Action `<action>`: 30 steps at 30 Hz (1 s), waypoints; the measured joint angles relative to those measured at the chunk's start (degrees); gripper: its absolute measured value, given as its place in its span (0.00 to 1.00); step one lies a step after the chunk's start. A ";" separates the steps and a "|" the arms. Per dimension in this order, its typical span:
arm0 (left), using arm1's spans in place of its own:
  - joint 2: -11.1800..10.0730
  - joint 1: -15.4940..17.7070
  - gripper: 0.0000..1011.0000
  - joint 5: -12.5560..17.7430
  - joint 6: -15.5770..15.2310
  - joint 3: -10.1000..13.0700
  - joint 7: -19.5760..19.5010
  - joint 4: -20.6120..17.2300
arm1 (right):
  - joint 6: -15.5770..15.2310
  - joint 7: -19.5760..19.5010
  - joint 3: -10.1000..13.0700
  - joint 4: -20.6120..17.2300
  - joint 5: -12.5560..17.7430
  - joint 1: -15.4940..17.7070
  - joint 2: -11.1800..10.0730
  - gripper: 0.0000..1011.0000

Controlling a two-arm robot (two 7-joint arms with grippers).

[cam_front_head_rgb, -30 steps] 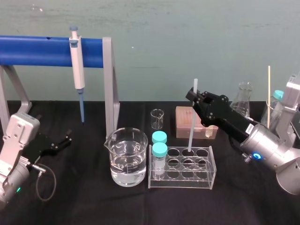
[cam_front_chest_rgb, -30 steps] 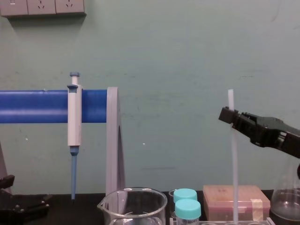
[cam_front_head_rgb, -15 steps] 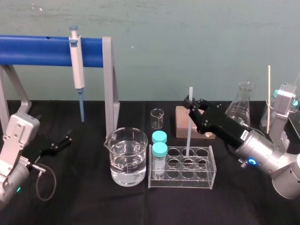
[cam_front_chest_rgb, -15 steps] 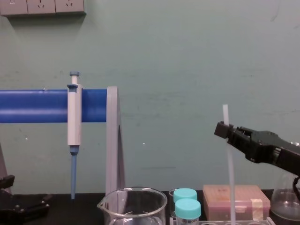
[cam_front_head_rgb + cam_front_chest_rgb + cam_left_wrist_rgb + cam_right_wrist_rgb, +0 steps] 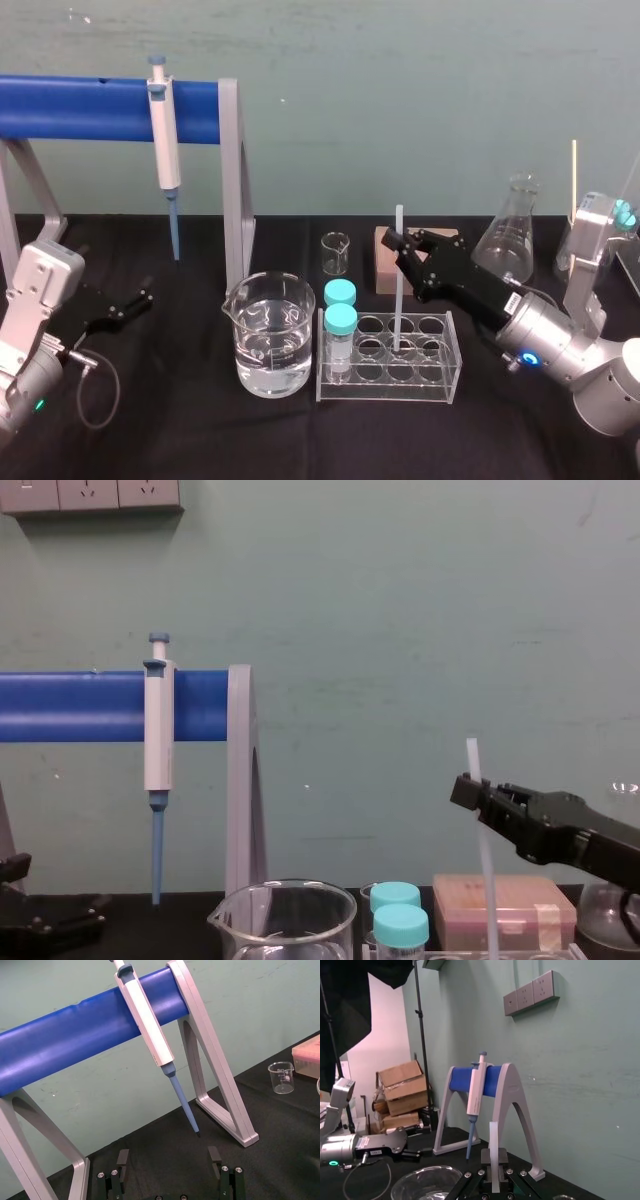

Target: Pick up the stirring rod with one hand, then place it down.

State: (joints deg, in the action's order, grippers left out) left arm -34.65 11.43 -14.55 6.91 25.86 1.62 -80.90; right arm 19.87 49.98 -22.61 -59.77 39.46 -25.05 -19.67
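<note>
The stirring rod [image 5: 398, 300] is a thin translucent white stick held nearly upright. My right gripper [image 5: 401, 246] is shut on its upper part, with a short stub showing above the fingers. The rod's lower end reaches down into a middle hole of the clear test-tube rack [image 5: 455, 366]. The chest view shows the rod [image 5: 487, 880] passing down from the black gripper [image 5: 466, 791]. In the right wrist view the rod [image 5: 494, 1147] rises between the closed fingers. My left gripper [image 5: 140, 300] rests open on the table at the far left, its fingers [image 5: 215, 1156] spread with nothing between them.
A water-filled beaker [image 5: 268, 335] stands left of the rack, which holds two teal-capped vials [image 5: 340, 318]. Behind are a small beaker [image 5: 336, 254], a pink box [image 5: 385, 262] and a conical flask [image 5: 510, 240]. A pipette [image 5: 164, 140] hangs on the blue-barred stand [image 5: 90, 108].
My right gripper has come down and slightly left with the rod still gripped. The rod's lower end has sunk deeper into the rack. The left arm has stayed still.
</note>
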 joint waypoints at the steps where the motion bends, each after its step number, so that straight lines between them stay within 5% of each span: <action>1: 0.00 0.00 0.99 -0.01 0.00 0.00 0.00 0.00 | 0.10 -0.01 0.00 0.22 -0.10 -0.02 0.08 0.07; 30: 0.00 0.00 0.99 0.00 0.00 0.00 0.00 0.00 | 0.63 -0.52 1.13 4.22 -1.38 -0.04 2.03 0.07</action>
State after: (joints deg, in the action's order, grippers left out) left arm -34.64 11.43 -14.55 6.91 25.86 1.62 -80.90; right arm 20.50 49.46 -21.49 -55.55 38.08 -25.09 -17.63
